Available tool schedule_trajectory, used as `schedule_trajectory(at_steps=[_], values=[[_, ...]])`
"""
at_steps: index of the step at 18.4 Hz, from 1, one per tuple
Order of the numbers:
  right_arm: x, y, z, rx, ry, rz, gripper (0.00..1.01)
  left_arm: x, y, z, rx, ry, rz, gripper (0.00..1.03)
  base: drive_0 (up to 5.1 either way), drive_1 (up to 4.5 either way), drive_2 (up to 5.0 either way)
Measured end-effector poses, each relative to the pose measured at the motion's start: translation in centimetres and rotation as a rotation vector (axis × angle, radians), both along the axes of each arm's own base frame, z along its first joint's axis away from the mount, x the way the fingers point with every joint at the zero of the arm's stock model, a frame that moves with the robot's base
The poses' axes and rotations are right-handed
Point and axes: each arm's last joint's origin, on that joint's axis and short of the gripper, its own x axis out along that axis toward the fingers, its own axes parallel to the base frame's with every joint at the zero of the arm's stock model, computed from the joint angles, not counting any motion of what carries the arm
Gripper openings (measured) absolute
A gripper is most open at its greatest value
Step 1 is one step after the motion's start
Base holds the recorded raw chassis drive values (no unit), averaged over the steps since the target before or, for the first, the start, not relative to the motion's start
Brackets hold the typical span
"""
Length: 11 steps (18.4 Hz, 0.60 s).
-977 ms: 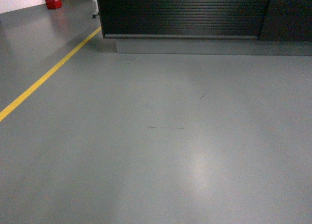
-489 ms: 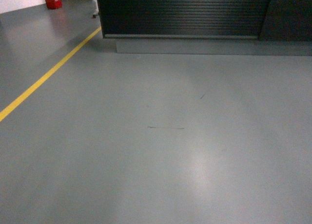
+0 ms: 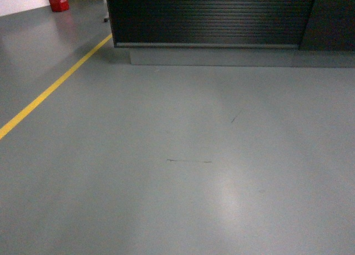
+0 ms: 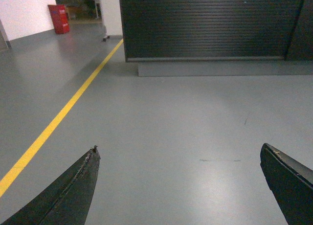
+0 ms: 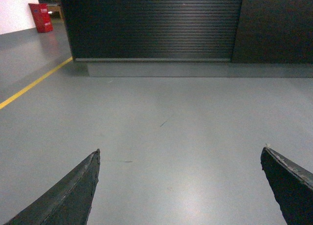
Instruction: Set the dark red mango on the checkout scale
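Fingers of the left gripper and right gripper are spread wide, empty, over grey floor. Left of them runs a yellow floor line; ahead stands the dark, ribbed-front checkout counter. Mango and scale are out of view.

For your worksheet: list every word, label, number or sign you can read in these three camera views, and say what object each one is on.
No text can be read in any view.
Red bin: a pale mark on its front, too small and blurred to read.
Checkout: ribbed front panel, no lettering.
Yellow line on the grey floor: a plain stripe, no words.
Left gripper and right gripper: no markings visible.
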Motion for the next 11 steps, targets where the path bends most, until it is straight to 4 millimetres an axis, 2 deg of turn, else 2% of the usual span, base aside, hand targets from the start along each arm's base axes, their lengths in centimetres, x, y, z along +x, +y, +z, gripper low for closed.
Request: schedule_trajectory(at_steps=[11], values=[[0.00,0.00,0.02,0.000,-0.002,0.000,0.98,0.00,0.00,0.00,0.000,0.000,0.000,0.98,0.0,4.25,-4.4]])
